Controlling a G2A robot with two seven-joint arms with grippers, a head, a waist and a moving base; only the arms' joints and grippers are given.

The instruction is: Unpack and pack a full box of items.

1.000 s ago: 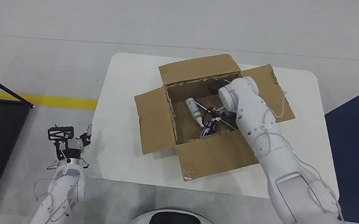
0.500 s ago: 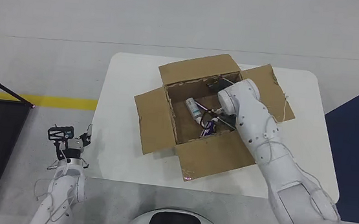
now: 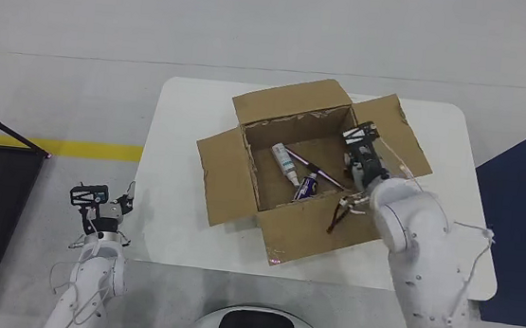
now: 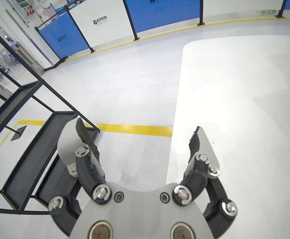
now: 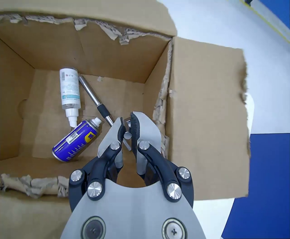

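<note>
Right fingers (image 5: 147, 133) shut near rod (image 5: 89, 89) end inside box (image 3: 293, 100), centre frame. Bottle (image 5: 69, 88), can (image 5: 76, 141) beside rod. Left fingers (image 4: 87, 139) spread, lower left, off surface (image 3: 180, 137).

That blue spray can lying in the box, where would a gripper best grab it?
Probably across the middle of the blue spray can, coming straight down from above. It lies on its side on the floor of the box, so its round body offers two opposite sides, and the walls block any sideways approach.
</note>
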